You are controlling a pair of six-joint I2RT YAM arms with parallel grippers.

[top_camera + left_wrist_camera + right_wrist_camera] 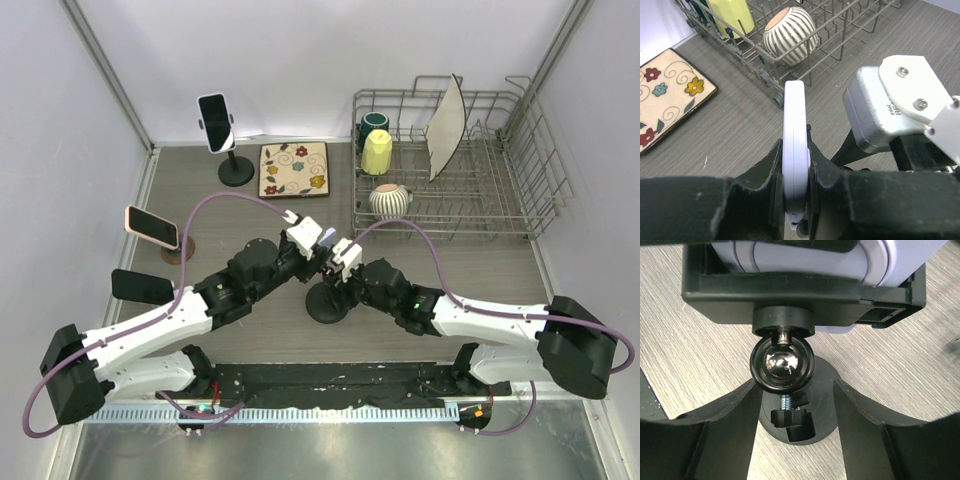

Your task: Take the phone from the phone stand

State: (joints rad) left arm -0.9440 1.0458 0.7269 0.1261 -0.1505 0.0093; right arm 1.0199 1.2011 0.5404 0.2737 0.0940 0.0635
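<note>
left gripper clamped on phone, right gripper open around stand's ball joint

the phone is at table centre, just in front of both arms, seated in the black clamp cradle of the phone stand. in the left wrist view it shows edge-on, white and upright. the left gripper is pinched tight on it, one finger pressed to each flat face, low on the body. in the right wrist view the phone's pale lavender back fills the top of the frame inside the cradle.

the right gripper has its jaws parted, one finger on each side of the stand's shiny ball joint. there are gaps on both sides and it touches neither the ball nor the neck. the stand's round black base sits flat on the grey wood-grain table, below and between the fingers. from the top view the two wrists meet nose to nose over the stand, left from the left and right from the right.

rest of the table: a dish rack at far right holds a striped bowl, a yellow cup, a teal cup and a plate on edge. a floral tile lies just left of the rack. a second white phone is on its own stand at far left-centre. a pink phone is on another stand near the left wall, both well apart from the arms.
</note>
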